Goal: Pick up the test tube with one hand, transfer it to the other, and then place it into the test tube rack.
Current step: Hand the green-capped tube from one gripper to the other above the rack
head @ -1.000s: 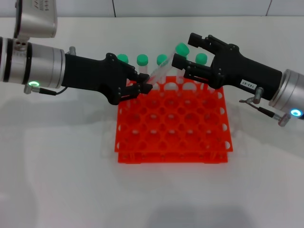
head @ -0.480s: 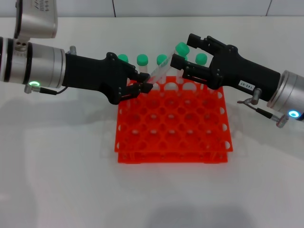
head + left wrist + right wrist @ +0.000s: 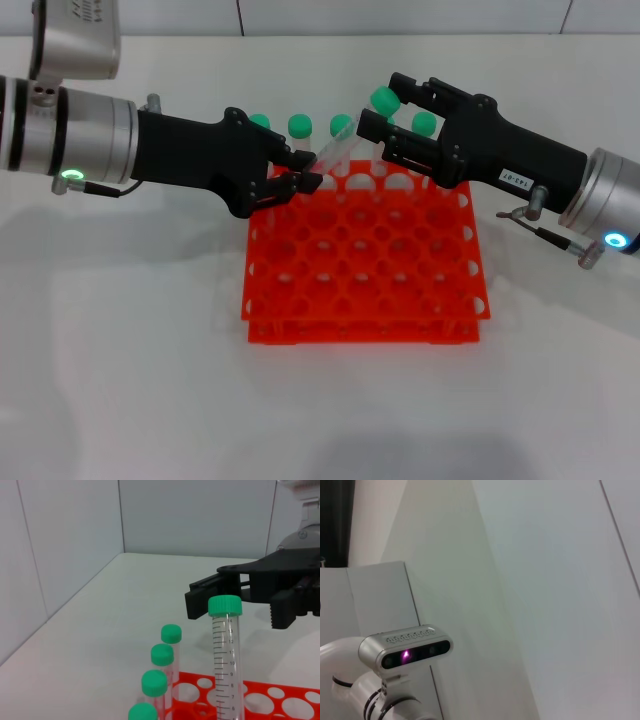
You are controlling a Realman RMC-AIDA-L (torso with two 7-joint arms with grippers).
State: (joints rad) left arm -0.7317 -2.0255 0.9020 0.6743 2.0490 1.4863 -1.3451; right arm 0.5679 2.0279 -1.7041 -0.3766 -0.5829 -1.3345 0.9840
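Observation:
My left gripper (image 3: 298, 174), unlabelled with a green light, is shut on the lower end of the test tube (image 3: 336, 149). It holds the tube slanted over the back of the orange-red test tube rack (image 3: 300, 300), green cap (image 3: 383, 99) up and to the right. My right gripper (image 3: 381, 103), with the white label and a blue light, is open, and its fingers stand on either side of the cap end. In the left wrist view the tube (image 3: 226, 655) stands upright with the open right gripper (image 3: 245, 605) just behind its cap.
Several other green-capped tubes (image 3: 300, 125) stand in the rack's back row and also show in the left wrist view (image 3: 162, 655). The rack sits on a white table (image 3: 120, 350). The right wrist view shows only walls and my left arm with its wrist camera (image 3: 405, 652).
My right gripper has moved a little left and closer around the tube's cap. The left gripper and the tube have barely moved.

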